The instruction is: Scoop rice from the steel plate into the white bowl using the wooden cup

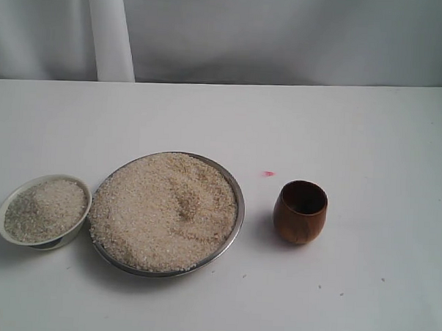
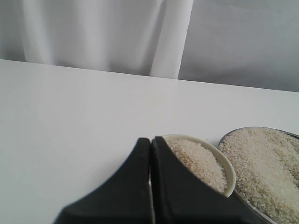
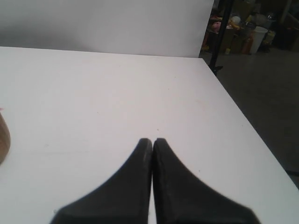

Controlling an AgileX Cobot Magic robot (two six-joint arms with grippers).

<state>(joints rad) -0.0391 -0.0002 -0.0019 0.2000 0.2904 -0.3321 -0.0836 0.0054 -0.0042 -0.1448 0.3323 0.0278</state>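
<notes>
The steel plate (image 1: 239, 210) lies at the front middle of the white table, heaped with rice (image 1: 164, 218). Left of it, touching or nearly so, stands the white bowl (image 1: 11, 199), holding a mound of rice (image 1: 44, 209). The wooden cup (image 1: 300, 211) stands upright and apart, right of the plate; its inside looks dark. Neither arm shows in the exterior view. My left gripper (image 2: 150, 140) is shut and holds nothing, with the bowl (image 2: 229, 172) and plate (image 2: 226, 137) just beyond it. My right gripper (image 3: 152, 141) is shut and holds nothing; the cup's edge (image 3: 3, 140) shows at the frame's side.
A small pink speck (image 1: 268, 173) lies on the table behind the cup. White cloth (image 1: 109, 29) hangs behind the table. In the right wrist view the table's edge (image 3: 243, 116) drops to a floor with clutter beyond.
</notes>
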